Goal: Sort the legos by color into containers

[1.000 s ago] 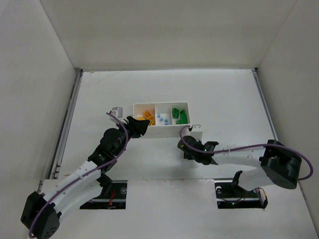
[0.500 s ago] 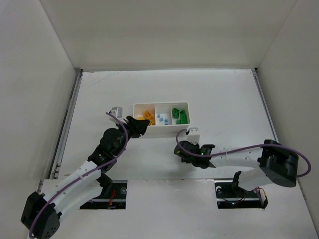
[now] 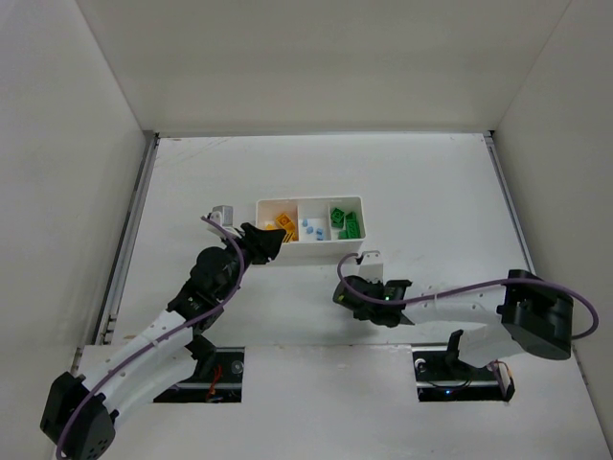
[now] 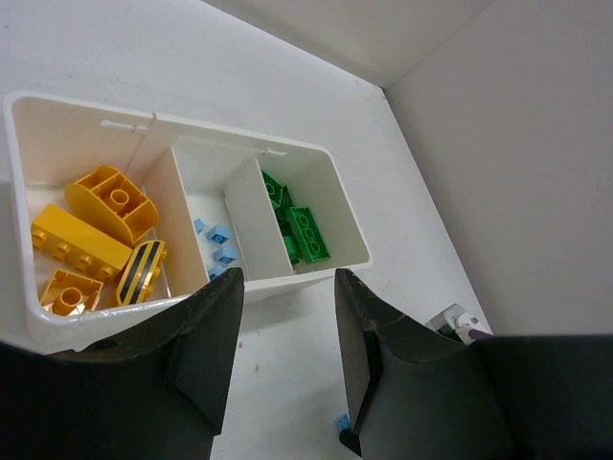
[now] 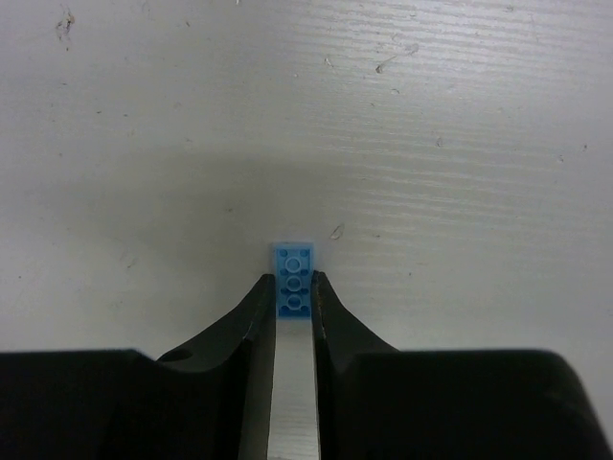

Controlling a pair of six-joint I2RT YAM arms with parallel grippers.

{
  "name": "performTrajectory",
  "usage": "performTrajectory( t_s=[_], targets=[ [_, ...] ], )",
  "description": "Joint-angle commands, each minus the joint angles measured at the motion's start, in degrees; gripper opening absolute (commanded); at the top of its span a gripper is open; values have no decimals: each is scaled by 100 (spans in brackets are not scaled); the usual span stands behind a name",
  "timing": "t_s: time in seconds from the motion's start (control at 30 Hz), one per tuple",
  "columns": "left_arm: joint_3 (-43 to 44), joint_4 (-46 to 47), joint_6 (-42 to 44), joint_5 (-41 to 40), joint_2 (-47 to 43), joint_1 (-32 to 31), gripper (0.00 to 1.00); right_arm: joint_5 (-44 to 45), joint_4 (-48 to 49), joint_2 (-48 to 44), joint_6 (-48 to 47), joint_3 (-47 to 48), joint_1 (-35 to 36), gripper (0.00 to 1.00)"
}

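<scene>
The white tray holds yellow-orange legos in its left container, tiny pale blue legos in the middle one and green legos in the right one. My left gripper hovers open just in front of the tray's left end, with nothing between its fingers. My right gripper is low on the table in front of the tray. It is shut on a small pale blue lego, which lies flat with its hollow underside up and its far half sticking out past the fingertips.
White walls enclose the table on three sides, and a metal rail runs along its left edge. Both arms' cables arc above the table. The right arm's wrist shows past the tray's near right corner in the left wrist view.
My right gripper has slid slightly nearer, then closed its jaws onto the pale blue lego. The left arm and the tray have not moved.
</scene>
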Motion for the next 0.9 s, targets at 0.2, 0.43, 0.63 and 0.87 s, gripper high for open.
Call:
performTrajectory(
  t_s=[0.2,0.43,0.63,0.87],
  targets=[
    [-63,256,115,-75,-63,-29,40,179,-435,-548,-118,455,65,9],
    [-116,72,150,-197,-414,164,39,118,381,-955,-1549,1448,-478,9],
    [-186,-367,160,-619,-871,463,41,-338,1778,54,-2473,2353,-1313,10],
    [-274,-640,107,-813,-977,990,57,-656,2333,1523,-2737,3329,-1727,13]
  ],
)
